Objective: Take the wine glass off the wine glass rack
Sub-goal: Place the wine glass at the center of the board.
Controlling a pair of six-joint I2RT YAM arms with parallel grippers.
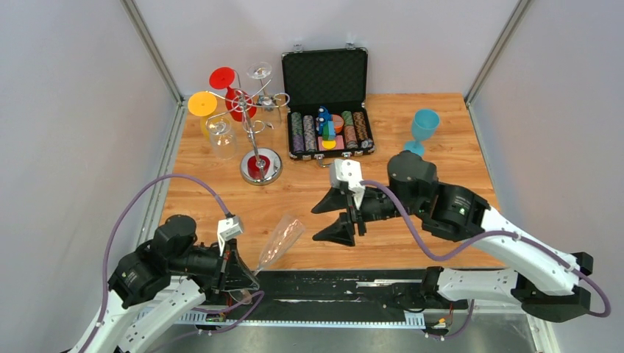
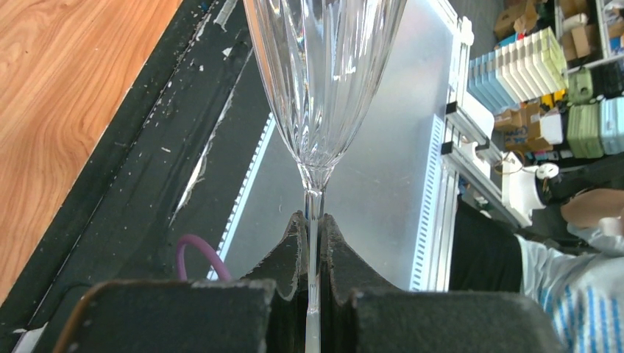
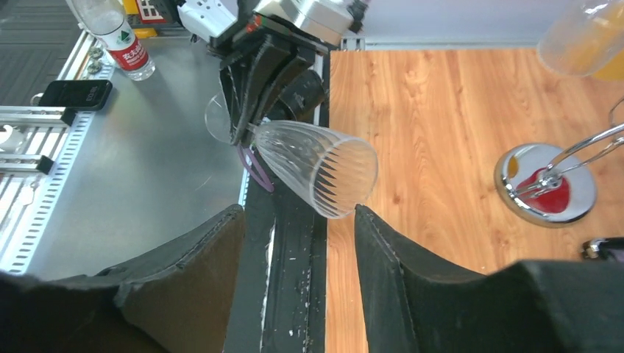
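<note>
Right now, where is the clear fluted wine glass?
Top view: the fluted wine glass is at the near-left table edge, stem pinched in the left hand, bowl tilted toward the open right hand.

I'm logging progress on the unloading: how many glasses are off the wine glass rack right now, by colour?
Clear: 1, the wine glass, gripped by its stem in the shut left gripper
Blue: 1, the goblet, standing upright on the table
Total: 2
</note>
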